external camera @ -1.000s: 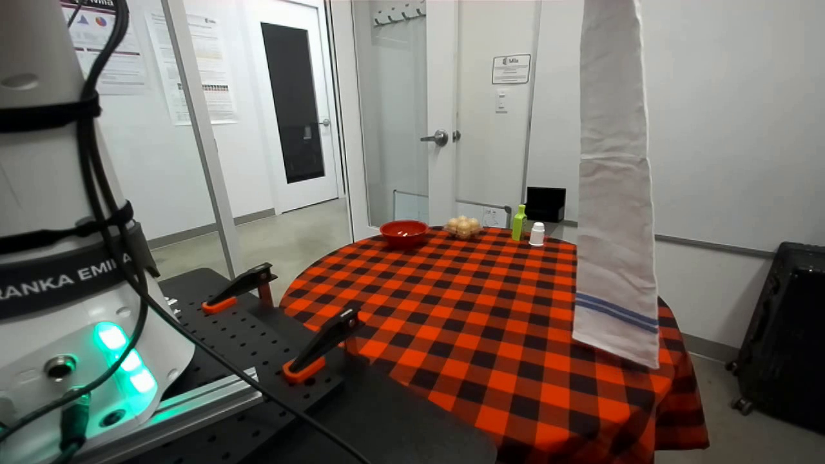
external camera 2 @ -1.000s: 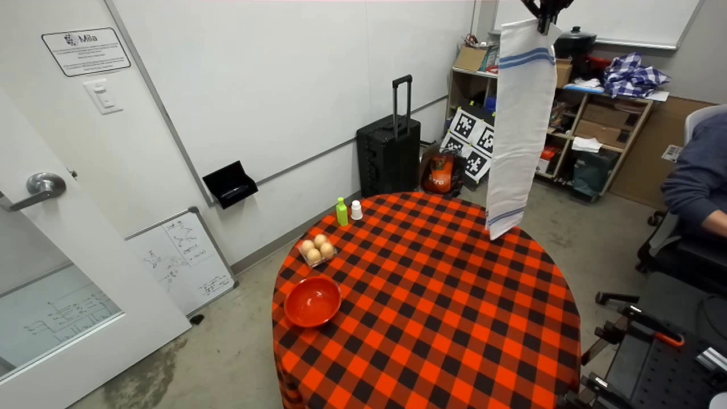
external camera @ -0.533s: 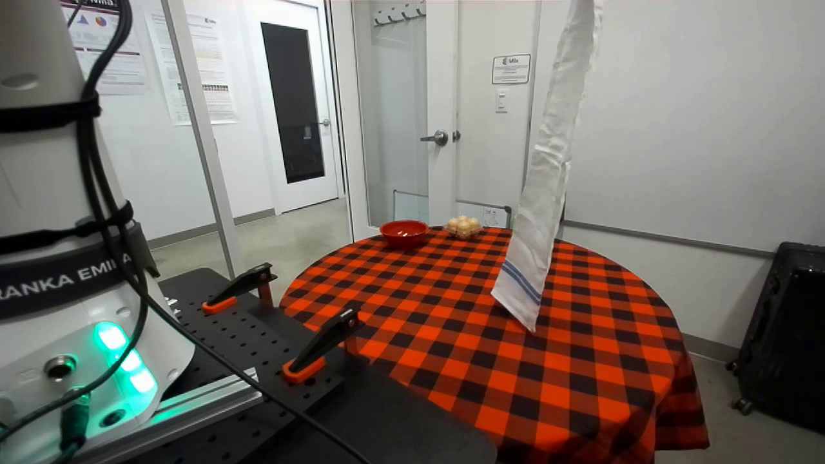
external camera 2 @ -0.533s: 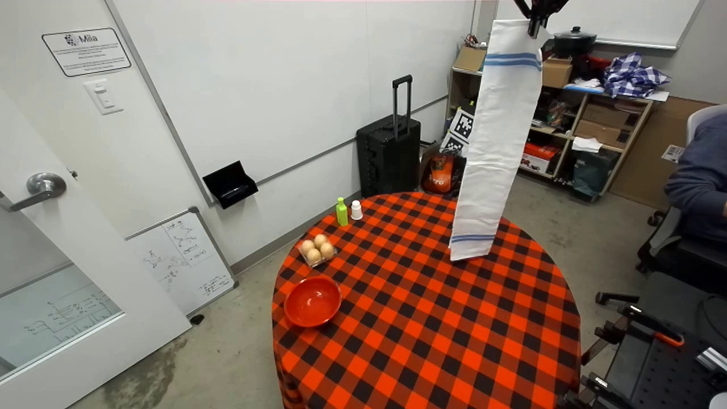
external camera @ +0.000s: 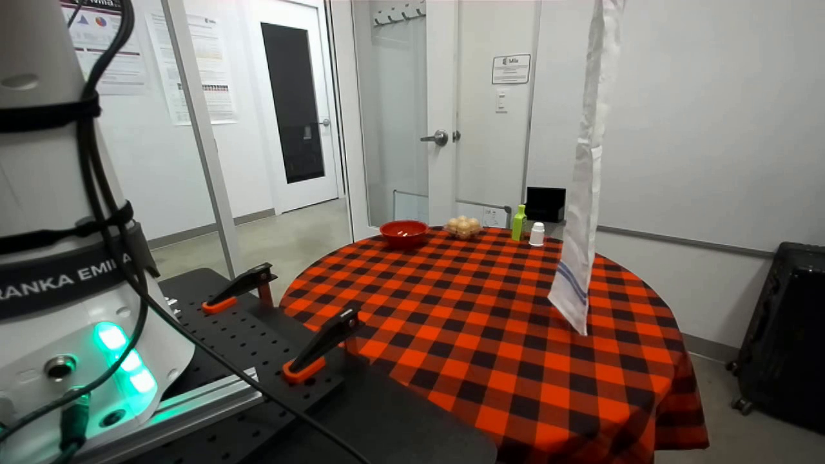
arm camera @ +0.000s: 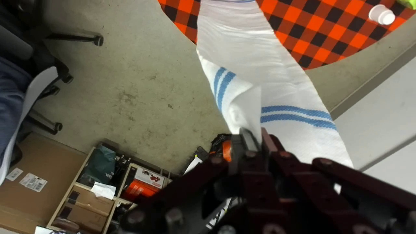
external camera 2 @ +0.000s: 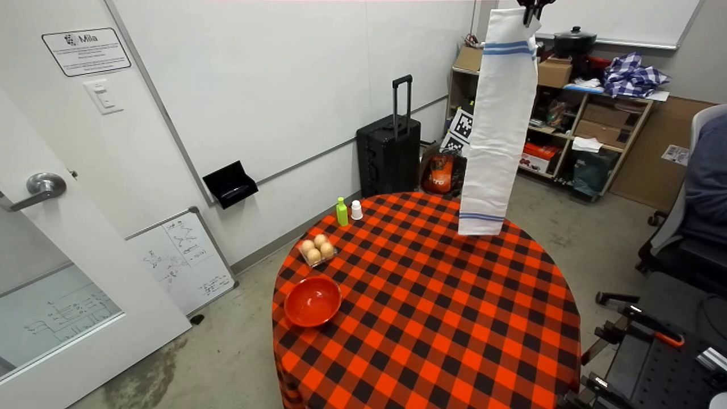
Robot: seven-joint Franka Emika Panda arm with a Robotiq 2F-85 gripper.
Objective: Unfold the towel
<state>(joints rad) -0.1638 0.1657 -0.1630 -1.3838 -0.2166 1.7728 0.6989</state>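
The white towel (external camera 2: 500, 130) with blue stripes hangs as a long narrow strip from my gripper (external camera 2: 529, 17). In an exterior view it shows almost edge-on (external camera: 588, 167), its upper end out of frame. Its lower striped end is over the table near the edge; whether it touches the cloth I cannot tell. In the wrist view my gripper (arm camera: 256, 134) is shut on a pinched part of the towel (arm camera: 240, 42) near one end. A corner flap with stripes is turned over beside the fingers, and a loose end hangs to the right.
The round table has a red-black checked cloth (external camera 2: 431, 318). On it stand a red bowl (external camera 2: 312, 301), a clear pack of eggs (external camera 2: 316, 250), a green bottle (external camera 2: 342, 213) and a white container (external camera 2: 356, 210). Clamps (external camera: 322, 348) sit on the robot's base plate.
The towel swung inward over the table, then partly back outward, and its lower end is higher than half a second ago. It turned edge-on in an exterior view. The gripper moved slightly left and up.
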